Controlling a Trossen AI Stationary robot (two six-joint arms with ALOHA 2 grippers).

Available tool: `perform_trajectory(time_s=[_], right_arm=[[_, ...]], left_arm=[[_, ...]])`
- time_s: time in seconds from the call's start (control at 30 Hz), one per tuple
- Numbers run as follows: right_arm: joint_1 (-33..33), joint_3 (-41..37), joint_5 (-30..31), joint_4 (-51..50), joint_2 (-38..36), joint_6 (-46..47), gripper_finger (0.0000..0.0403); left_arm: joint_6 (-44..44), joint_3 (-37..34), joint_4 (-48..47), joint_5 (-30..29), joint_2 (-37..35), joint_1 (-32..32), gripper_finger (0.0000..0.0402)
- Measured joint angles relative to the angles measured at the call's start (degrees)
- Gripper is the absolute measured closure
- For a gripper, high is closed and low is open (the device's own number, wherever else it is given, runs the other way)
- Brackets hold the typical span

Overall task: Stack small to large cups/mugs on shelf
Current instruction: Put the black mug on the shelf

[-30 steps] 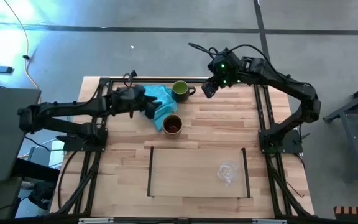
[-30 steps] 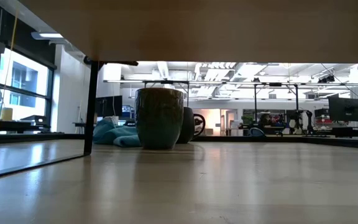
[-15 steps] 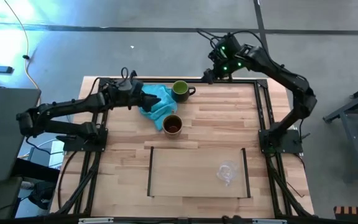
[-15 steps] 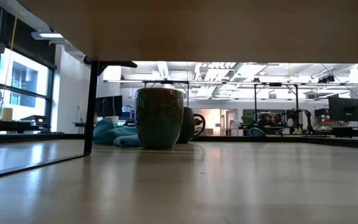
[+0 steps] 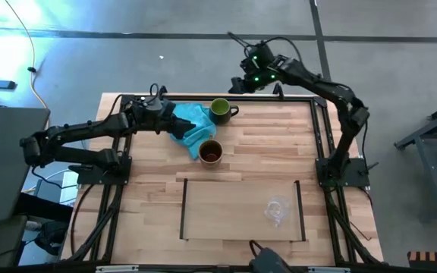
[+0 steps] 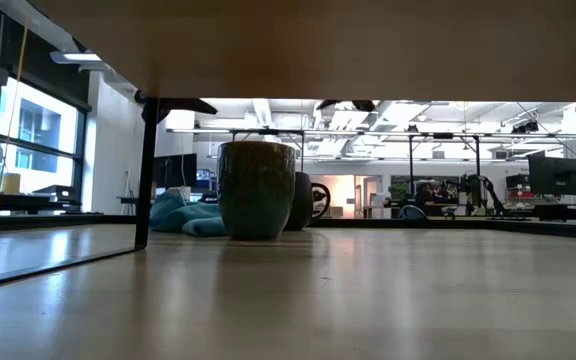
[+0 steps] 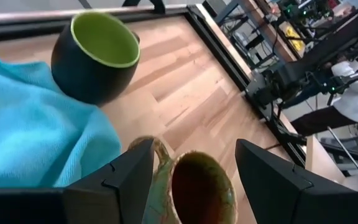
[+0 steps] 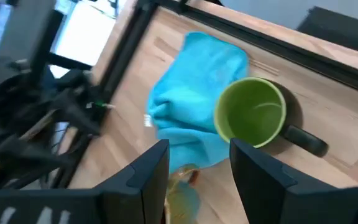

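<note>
The green mug point(image 5: 220, 111) stands near the table's far edge, its handle toward the right. The brown mug point(image 5: 211, 152) stands nearer, next to the turquoise cloth point(image 5: 193, 125). A clear glass cup point(image 5: 277, 211) lies on the pale wooden shelf point(image 5: 226, 220) at the near side. My left gripper point(image 5: 178, 123) hovers open over the cloth; in the left wrist view its fingers point(image 7: 194, 183) frame the brown mug point(image 7: 201, 186). My right gripper point(image 5: 237, 82) hangs open beyond the far edge, pointing down at the green mug point(image 8: 253, 112).
Dark frame rails point(image 5: 203, 97) run along the table's far edge and both sides. In the low view the shelf's underside point(image 6: 318, 50) spans the top, its dark leg point(image 6: 146, 170) at the left, the brown mug point(image 6: 256, 188) beyond.
My right gripper has swung from above the table's far right part out past the far edge and toward the left, sinking and rolling, and now looks down at the green mug. My left gripper has barely shifted over the cloth. Mugs, cloth and glass have stayed put.
</note>
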Motion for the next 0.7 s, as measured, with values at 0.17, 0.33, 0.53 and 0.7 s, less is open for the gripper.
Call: perform_trajectory(time_s=[0.17,0.33,0.53,0.7], right_arm=[[0.7,0.0,6.7,0.3,1.9,0.8,0.0242],[2.0,0.0,11.0,1.6,3.5,1.4,0.0242],[3.9,0.0,15.1,2.3,6.0,1.7,0.0242],[4.6,0.0,16.9,1.7,7.4,3.5,0.0243]], left_arm=[[0.2,0.0,-3.2,2.8,0.0,0.0,0.0186],[0.2,0.0,-5.3,3.8,0.0,0.0,0.0186],[1.6,0.0,-5.3,4.2,0.0,0.0,0.0186],[2.3,0.0,-6.4,4.5,0.0,0.0,0.0186]])
